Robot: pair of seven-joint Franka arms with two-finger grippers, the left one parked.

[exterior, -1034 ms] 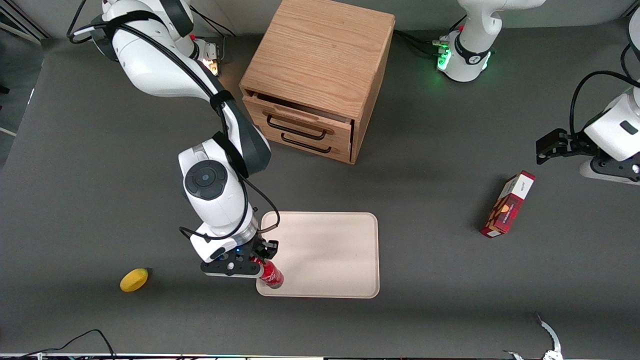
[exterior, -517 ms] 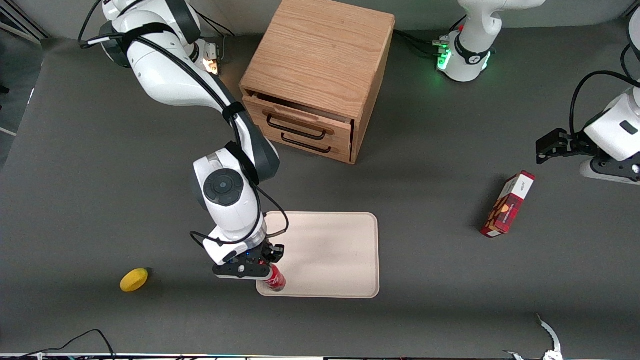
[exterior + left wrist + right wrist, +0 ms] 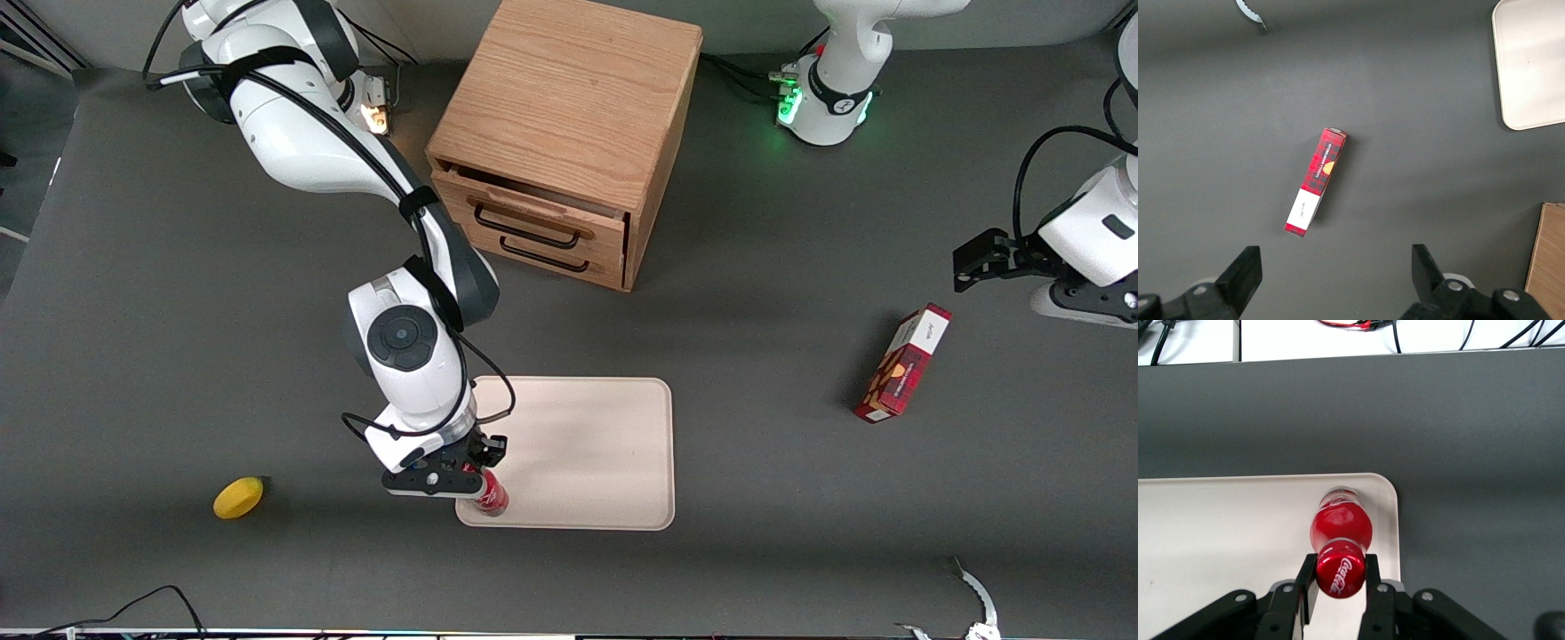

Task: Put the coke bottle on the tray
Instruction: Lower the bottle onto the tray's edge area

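While the gripper is clamped on the coke bottle at the cap and neck, you have the bottle hanging over the tray, at the corner nearest the front camera on the working arm's side. In the front view the bottle sits at about seven o'clock from the tray's centre, just inside the low rim. I cannot tell from these views whether its base is touching the tray floor or is just above it.

Judge the bottle as small, stiff and light, but glossy, so expect it to be slippery between the fingers. The grip is high, on the narrow cap end, and the wider body hangs below it. That is a fair hold for carrying, since the shoulder under the cap probably stops it sliding down. It leaves the body free to swing, though, and a narrow base tips easily.

The bottle stands close to the rim, so if you let go with the base caught on that raised edge it may topple or roll off onto the table. Nudging it toward the tray's middle first would probably be safer.

The lemon lies well apart, at nine o'clock from the bottle, and the red carton lies toward the parked arm's end.
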